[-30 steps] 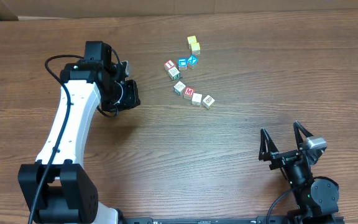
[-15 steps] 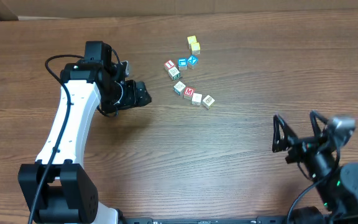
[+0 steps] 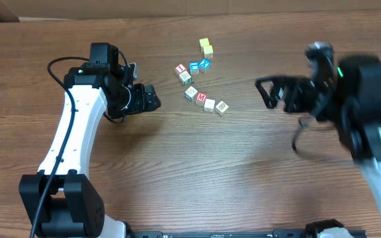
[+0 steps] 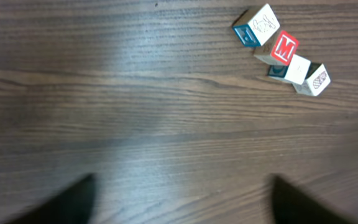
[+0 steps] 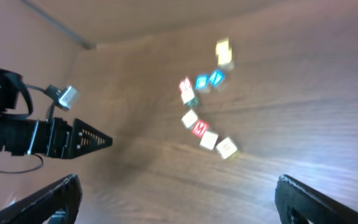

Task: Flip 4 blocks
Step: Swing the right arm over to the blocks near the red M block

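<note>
The left fingers point(image 3: 151, 100) stand wide and empty, aimed at bare table beside the blocks point(image 4: 284, 48). These are four small square-edged pale-wood cubes with printed faces, lying in a curved row on the grained wooden surface point(image 3: 177, 165), far of centre. The right fingers point(image 3: 266, 92), blurred, are also wide and hang just right of the row.

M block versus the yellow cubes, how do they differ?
The M block shows a red top with a white letter; the yellow cubes are plain. The M block lies in the near row between pale blocks; the yellow cubes lie at the cluster's far end. All are small cubes resting on the table.
</note>
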`<action>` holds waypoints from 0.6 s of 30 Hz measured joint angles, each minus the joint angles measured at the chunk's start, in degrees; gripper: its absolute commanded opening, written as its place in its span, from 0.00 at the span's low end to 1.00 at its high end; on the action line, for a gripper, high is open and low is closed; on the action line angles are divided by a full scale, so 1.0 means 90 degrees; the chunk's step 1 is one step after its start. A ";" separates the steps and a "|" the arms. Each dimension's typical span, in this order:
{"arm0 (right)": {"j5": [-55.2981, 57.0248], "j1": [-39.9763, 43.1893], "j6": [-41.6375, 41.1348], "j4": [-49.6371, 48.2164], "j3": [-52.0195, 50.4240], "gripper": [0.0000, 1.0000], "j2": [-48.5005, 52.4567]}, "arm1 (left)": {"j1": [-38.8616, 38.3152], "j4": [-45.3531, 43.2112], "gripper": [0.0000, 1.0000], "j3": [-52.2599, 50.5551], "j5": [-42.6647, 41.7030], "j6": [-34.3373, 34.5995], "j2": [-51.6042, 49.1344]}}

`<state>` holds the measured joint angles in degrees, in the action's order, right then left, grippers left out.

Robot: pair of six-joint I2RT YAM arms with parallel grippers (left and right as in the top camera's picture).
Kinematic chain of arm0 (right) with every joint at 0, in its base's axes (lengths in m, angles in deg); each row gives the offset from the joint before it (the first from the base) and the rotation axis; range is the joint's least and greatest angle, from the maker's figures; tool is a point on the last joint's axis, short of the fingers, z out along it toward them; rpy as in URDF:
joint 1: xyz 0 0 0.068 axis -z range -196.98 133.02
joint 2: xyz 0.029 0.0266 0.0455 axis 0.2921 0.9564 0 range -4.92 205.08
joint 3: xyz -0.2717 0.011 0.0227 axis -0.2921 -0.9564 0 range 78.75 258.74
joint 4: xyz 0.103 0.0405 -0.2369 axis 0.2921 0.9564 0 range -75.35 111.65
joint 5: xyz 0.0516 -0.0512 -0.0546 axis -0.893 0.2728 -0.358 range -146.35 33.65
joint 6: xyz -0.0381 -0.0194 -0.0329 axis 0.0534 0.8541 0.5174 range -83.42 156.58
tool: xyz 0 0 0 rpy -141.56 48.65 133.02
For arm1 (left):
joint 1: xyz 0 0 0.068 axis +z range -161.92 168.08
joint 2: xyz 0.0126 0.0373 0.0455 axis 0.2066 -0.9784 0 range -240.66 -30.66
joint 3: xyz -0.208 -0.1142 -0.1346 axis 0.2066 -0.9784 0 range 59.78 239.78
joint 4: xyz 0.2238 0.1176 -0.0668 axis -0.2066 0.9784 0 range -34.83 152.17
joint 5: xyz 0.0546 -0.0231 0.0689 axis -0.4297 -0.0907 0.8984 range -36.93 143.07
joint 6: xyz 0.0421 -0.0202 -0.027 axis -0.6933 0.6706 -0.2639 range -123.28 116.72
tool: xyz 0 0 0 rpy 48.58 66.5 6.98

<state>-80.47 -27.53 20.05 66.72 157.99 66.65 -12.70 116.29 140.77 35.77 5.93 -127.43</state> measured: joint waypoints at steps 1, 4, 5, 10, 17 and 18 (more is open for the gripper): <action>-0.0107 0.0000 0.0002 0.0216 0.0291 1.00 0.0364 | 0.0000 -0.0005 0.04 0.0000 -0.0002 -0.0005 0.0000; -0.0488 0.0000 0.0002 0.0384 0.0952 1.00 0.1384 | 0.0000 -0.0007 0.04 0.0000 -0.0002 -0.0017 0.0000; -0.0673 0.0000 0.0007 0.0316 0.1042 1.00 0.1647 | -0.0002 -0.0005 0.04 0.0000 -0.0002 -0.0019 0.0000; -0.1406 -0.0007 -0.0015 -0.0029 0.1083 0.62 0.2511 | 0.0000 -0.0058 0.04 0.0000 -0.0002 -0.0019 0.0000; -0.1139 -0.0308 -0.0333 0.0034 0.1083 0.30 0.3211 | 0.0000 -0.0151 0.04 0.0000 -0.0002 -0.0019 0.0000; -0.0969 -0.0398 -0.0415 0.0066 0.1083 0.30 0.3247 | 0.0000 -0.0153 0.04 0.0000 -0.0002 -0.0019 0.0000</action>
<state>-89.19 -31.12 16.31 67.31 167.74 95.87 -12.70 114.91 140.77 35.75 5.76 -127.43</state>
